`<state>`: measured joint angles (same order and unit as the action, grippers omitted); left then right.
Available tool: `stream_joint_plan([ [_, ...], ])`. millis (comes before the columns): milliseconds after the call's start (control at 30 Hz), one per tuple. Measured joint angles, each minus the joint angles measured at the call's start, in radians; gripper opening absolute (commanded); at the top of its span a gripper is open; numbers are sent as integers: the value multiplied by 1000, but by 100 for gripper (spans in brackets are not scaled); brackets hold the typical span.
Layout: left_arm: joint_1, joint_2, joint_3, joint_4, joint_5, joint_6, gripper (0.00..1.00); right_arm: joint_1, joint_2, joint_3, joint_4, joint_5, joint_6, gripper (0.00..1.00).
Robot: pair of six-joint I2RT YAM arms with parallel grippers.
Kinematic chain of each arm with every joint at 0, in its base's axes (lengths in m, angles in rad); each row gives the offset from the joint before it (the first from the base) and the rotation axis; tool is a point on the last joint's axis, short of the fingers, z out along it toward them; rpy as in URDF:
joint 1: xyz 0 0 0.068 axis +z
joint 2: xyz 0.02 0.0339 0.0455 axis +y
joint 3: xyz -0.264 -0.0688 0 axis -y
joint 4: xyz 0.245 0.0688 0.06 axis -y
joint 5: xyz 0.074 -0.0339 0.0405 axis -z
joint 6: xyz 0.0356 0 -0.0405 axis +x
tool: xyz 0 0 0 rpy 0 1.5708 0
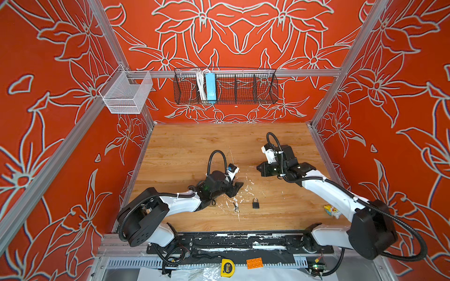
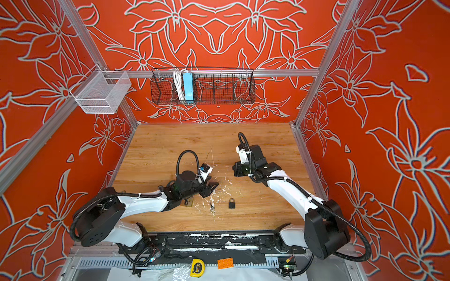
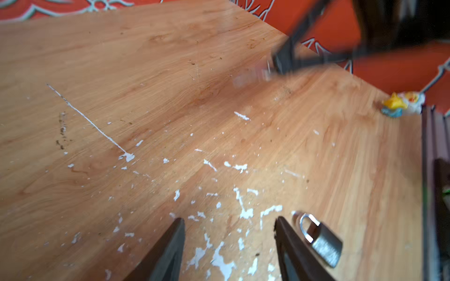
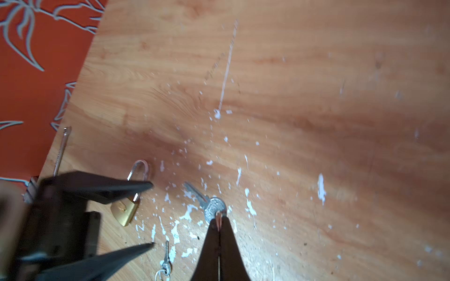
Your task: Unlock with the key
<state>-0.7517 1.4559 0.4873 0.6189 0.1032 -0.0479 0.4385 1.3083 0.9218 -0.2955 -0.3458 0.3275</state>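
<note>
Bright even light, sharp top views, blurred wrist views

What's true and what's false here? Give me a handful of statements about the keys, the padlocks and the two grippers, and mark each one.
1. The right gripper is shut on a silver key. True.
2. The left gripper holds the dark padlock. False: its jaws stand open and empty, and that padlock lies on the table beside it.
3. A brass padlock lies on the table near the left gripper. True.
4. The silver key sits in a padlock's keyhole. False: it is held clear of both padlocks.
5. A small ringed key lies loose on the table. True.
</note>
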Motion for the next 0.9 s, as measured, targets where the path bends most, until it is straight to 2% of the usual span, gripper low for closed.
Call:
stream_joint_plan([
  [100, 3, 0, -41, 73, -29, 40, 59, 0, -8, -11, 50, -23, -18, 0],
  [167, 27, -8, -42, 111, -12, 2, 58, 1, -36, -102, 157, -37, -11, 0],
  [333, 99, -32, 29, 99, 83, -229, 56, 13, -114, -332, 333, 2, 24, 0],
  [467, 104, -19, 48, 168, 142, -418, 51, 47, -171, -456, 502, 65, 71, 0],
  [667, 104, 137, 3, 353, 187, -652, 46, 119, -225, -577, 731, 184, 124, 0],
  [900, 98, 332, -13, 626, 216, -821, 48, 179, -238, -637, 869, 308, 141, 0],
])
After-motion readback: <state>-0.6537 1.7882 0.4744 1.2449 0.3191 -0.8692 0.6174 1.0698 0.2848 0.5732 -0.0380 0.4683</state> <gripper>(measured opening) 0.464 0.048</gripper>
